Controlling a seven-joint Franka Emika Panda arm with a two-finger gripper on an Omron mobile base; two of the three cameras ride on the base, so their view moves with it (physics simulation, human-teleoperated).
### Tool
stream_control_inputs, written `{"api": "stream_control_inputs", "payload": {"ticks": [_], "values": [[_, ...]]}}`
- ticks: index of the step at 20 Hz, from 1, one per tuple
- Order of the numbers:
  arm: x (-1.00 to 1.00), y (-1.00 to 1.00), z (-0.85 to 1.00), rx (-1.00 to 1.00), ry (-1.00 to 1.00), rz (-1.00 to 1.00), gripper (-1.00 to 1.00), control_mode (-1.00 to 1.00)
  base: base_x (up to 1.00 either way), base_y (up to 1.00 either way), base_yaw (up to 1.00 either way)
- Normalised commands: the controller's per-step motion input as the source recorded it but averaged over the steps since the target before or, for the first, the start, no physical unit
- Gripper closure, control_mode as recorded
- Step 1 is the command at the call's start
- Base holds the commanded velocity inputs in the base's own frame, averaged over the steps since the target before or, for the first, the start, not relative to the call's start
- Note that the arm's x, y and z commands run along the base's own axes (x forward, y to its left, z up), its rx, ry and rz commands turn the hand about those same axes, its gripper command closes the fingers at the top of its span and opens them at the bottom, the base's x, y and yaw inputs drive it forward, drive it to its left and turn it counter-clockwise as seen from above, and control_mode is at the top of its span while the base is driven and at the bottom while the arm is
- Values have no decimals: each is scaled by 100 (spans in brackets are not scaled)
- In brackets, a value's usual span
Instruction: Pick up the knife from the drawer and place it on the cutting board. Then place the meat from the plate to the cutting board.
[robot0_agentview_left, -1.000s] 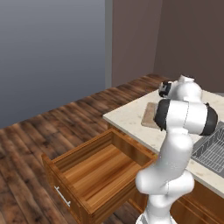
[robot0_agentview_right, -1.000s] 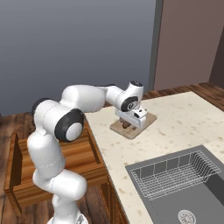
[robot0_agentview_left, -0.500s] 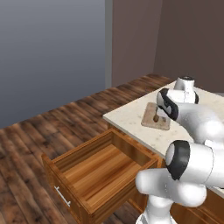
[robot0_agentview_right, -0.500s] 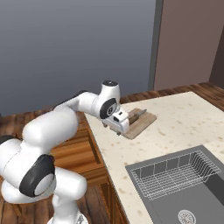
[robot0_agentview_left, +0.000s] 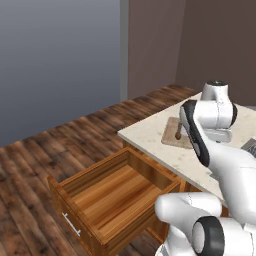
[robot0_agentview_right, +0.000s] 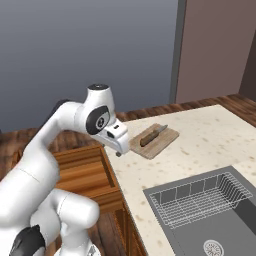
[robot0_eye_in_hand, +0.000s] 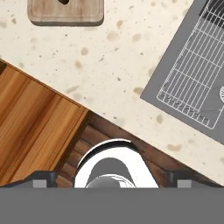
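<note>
The knife (robot0_agentview_right: 152, 135) lies on the cutting board (robot0_agentview_right: 154, 140), just right of centre in the right base view, handle toward the lower left and blade toward the upper right. The board rests on the speckled surface (robot0_agentview_right: 200, 135). In the left base view the drawer (robot0_agentview_left: 112, 196) stands pulled open at lower centre, below the surface's edge. The gripper (robot0_agentview_right: 119, 152) hangs at the surface's near edge, just left of the board, apart from it; I cannot tell how its jaws stand. A sink (robot0_agentview_right: 210, 210) with a wire rack (robot0_agentview_right: 197, 198) sits at lower right.
</note>
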Motion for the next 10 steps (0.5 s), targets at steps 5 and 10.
{"api": "stream_control_inputs", "payload": {"ticks": [5,10], "values": [[-61,34,3,-1,-24,4,-100,-100,0,0,0],[-25,30,11,0,-14,12,-100,-100,0,0,0]]}}
